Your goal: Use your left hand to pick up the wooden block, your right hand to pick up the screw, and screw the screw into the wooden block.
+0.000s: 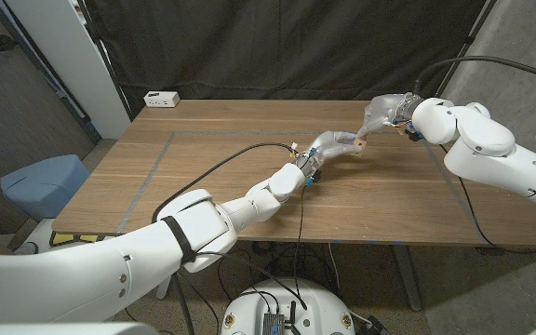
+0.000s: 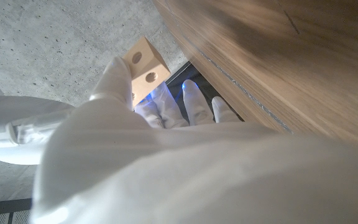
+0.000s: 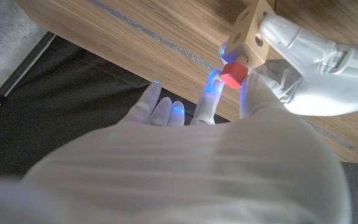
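**Screw met with block above the table**

The wooden block is held in the left hand, raised clear of the wooden table. In the left wrist view the block is seen gripped at the fingertips, with the thumb laid along one side and the nearest fingers on the opposite side; two round holes are seen on its upper face.

The right hand is brought in close from the far side, so that both hands are seen nearly touching above the table's middle. In the right wrist view the screw, with its red head, is seen pinched between the right hand's thumb and a fingertip, while the remaining fingers are spread apart beside it. The screw's head is placed a little off a face of the block, just beyond the gripping fingertips. How far its shank is seated in a hole cannot be told.

A white power strip is seen at the table's far left corner, well apart from both hands.
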Robot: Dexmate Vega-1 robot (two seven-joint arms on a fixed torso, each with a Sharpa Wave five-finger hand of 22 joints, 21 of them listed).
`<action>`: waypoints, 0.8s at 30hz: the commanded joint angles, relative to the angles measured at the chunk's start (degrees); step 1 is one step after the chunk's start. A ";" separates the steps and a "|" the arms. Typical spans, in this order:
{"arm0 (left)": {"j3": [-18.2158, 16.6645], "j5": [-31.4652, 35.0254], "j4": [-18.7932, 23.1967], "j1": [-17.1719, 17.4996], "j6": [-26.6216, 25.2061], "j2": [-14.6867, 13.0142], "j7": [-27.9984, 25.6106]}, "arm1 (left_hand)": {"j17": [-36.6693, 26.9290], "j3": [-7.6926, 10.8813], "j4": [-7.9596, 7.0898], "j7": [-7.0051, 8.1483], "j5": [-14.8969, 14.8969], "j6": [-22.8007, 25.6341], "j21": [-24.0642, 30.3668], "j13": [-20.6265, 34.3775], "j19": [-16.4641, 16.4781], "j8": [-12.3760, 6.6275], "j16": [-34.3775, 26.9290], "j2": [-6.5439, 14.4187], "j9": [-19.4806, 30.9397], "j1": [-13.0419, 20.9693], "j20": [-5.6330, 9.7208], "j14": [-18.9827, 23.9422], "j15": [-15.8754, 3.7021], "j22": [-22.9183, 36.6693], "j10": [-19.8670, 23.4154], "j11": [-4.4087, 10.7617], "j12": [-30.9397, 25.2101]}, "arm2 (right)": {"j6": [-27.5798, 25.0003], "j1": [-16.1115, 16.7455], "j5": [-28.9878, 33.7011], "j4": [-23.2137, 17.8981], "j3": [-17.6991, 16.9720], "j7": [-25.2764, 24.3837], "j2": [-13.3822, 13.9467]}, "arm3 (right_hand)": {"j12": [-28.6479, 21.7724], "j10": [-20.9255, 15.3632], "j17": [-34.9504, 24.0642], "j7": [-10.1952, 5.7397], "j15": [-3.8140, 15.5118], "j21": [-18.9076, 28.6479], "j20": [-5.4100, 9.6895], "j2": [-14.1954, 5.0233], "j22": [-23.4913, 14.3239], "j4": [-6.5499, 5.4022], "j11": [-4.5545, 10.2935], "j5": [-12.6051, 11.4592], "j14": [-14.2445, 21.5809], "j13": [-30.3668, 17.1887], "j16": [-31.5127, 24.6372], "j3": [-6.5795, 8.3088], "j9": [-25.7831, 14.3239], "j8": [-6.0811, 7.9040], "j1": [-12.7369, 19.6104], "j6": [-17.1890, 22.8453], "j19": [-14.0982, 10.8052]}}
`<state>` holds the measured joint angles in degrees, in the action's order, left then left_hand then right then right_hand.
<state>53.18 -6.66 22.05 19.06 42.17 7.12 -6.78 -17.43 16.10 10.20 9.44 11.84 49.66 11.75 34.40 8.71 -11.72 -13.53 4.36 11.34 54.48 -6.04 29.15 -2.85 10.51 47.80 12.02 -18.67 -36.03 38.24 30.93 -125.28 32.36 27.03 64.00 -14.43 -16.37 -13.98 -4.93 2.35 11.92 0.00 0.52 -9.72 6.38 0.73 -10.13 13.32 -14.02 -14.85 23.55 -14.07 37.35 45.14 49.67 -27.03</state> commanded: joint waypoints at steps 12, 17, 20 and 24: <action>-0.12 -0.11 -0.05 -0.08 -0.49 0.00 0.23 | -0.06 2.01 -1.69 0.29 0.33 0.92 0.40 0.11 0.37 -0.52 0.02 2.51 0.21 -0.67 -0.10 0.42 -6.24 0.21 0.50 0.15 -0.53 | -1.59 -0.64 3.51 0.49 1.55 1.05 -1.61 | -0.84 -2.71 -0.20 0.43 1.34 0.20 0.20 -0.29 -0.24 -0.28 0.29 0.10 2.07 0.14 -0.62 -1.05 0.58 1.11 -2.05 3.28 -1.50; -0.12 -0.16 -0.06 -0.10 -0.57 -0.02 0.22 | -0.04 2.04 -1.68 0.36 0.33 0.84 0.41 0.12 0.40 -0.48 0.04 2.51 0.21 -0.68 -0.11 0.43 -6.22 0.21 0.45 0.14 -0.53 | -1.84 -0.85 4.16 0.65 1.80 1.39 -1.91 | -1.23 -4.13 -0.14 0.48 1.57 0.17 0.40 -0.60 -0.24 -0.30 0.20 0.02 2.81 0.22 -0.82 -1.42 0.92 1.46 -2.61 4.77 -1.90; -0.14 -0.20 -0.08 -0.12 -0.65 -0.03 0.24 | -0.06 2.02 -1.68 0.39 0.32 0.90 0.40 0.13 0.39 -0.51 0.03 2.48 0.21 -0.70 -0.10 0.43 -6.29 0.21 0.48 0.13 -0.55 | -2.09 -1.09 4.60 0.81 2.08 1.80 -2.16 | -1.38 -4.79 -0.13 0.62 1.83 0.12 0.42 -0.75 -0.24 -0.40 0.51 -0.01 3.25 0.27 -0.94 -1.69 1.11 1.74 -3.10 5.85 -2.01; -0.17 -0.28 -0.11 -0.17 -0.77 -0.04 0.27 | -0.05 2.06 -1.65 0.39 0.33 0.87 0.41 0.13 0.40 -0.50 0.02 2.47 0.21 -0.67 -0.08 0.50 -6.26 0.21 0.45 0.15 -0.55 | -2.38 -1.19 4.94 0.97 2.22 1.94 -2.51 | -1.60 -5.70 -0.13 0.77 1.84 0.10 0.58 -0.87 -0.24 -0.57 0.51 -0.03 3.79 0.34 -1.10 -2.06 1.35 2.04 -3.80 7.06 -2.28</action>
<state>53.08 -6.78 22.07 19.04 41.81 7.11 -6.62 -17.28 16.10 10.20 9.46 11.88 49.64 11.75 34.35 8.71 -11.72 -13.53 4.35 11.32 54.48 -6.04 29.15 -2.85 10.51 47.78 12.03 -18.93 -37.71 37.46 34.58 -124.70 34.03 28.32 62.31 -15.69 -21.21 -13.98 -4.17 2.24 11.91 0.51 -0.37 -9.71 5.90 1.23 -10.13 16.50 -13.57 -15.52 21.73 -12.77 38.84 41.99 55.76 -28.78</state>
